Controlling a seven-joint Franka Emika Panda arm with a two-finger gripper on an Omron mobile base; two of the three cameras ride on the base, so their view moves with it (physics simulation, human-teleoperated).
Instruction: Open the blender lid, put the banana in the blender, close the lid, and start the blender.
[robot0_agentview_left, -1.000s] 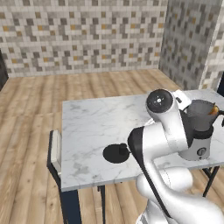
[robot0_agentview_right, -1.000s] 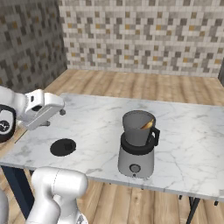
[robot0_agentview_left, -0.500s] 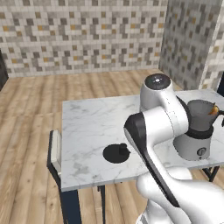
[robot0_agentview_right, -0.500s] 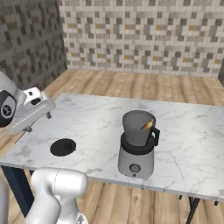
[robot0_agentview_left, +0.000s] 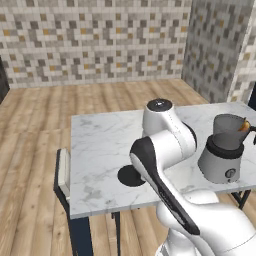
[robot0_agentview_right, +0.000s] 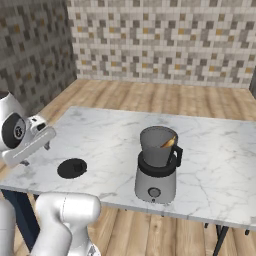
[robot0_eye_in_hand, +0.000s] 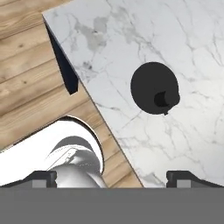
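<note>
Banana (robot0_agentview_right: 168, 143) sits in blender (robot0_agentview_right: 156, 165); re-lidding step: end effector (robot0_eye_in_hand: 111, 177), jaws apart and empty, must descend onto blender lid (robot0_eye_in_hand: 155, 88) lying on desk (robot0_eye_in_hand: 192, 39).

Blender lid (robot0_eye_in_hand: 154, 88) – flat black; table (robot0_eye_in_hand: 192, 39) white marble, grey-veined; blender (robot0_agentview_right: 156, 171) grey base, dark jar; banana (robot0_agentview_right: 168, 143) orange-brown.

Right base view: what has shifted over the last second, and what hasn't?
The arm swung back toward the near left table corner, carrying the gripper away from the blender and over the table edge, jaws open and empty throughout. The lid stayed flat on the marble table, knob up, and the banana stayed in the open jar.
</note>
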